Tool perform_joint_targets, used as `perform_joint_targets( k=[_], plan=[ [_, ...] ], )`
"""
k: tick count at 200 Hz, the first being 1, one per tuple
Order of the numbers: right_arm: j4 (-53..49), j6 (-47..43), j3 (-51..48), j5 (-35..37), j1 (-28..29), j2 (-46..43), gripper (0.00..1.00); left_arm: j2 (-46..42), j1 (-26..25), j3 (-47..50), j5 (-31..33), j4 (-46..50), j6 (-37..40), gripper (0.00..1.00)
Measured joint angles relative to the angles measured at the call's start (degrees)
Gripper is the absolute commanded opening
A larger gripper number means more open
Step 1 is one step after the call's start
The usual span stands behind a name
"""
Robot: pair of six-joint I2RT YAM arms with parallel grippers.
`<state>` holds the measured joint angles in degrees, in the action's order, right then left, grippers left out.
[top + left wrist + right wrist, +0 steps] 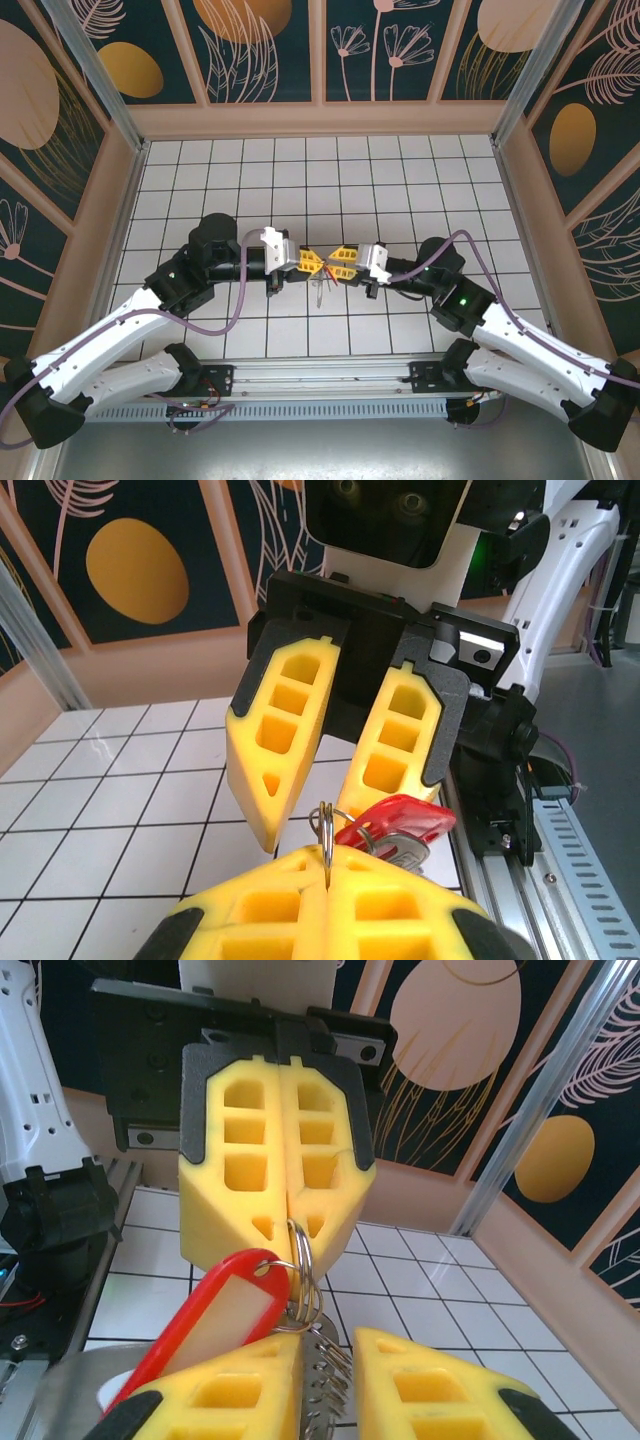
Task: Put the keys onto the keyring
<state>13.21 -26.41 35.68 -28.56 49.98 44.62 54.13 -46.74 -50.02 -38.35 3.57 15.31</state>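
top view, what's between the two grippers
A red tag and metal ring, with a toothed silvery piece hanging below. The right wrist view shows it best: left gripper shut on the ring, right gripper open, flanking the piece.

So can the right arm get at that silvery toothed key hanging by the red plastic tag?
Probably yes. The left gripper is shut on the thin metal ring, holding the silvery toothed key up, and the right gripper, open, straddles it with nothing between.

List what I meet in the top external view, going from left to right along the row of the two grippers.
left gripper → keys, hanging below the keyring → right gripper
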Motion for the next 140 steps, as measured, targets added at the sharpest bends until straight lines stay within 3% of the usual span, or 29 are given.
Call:
perform_joint_targets(
  k=[67,140],
  plan=[
    [1.09,0.0,-1.18,5.11,0.0,-2.05,0.22,-0.87,0.0,0.26,-1.73,-3.54,-1.81,0.0],
    [4.92,1.95,-3.98,1.99,0.0,-7.19,0.33,-1.49,0.0,0.26,-1.75,-3.56,-2.01,0.0]
  ],
)
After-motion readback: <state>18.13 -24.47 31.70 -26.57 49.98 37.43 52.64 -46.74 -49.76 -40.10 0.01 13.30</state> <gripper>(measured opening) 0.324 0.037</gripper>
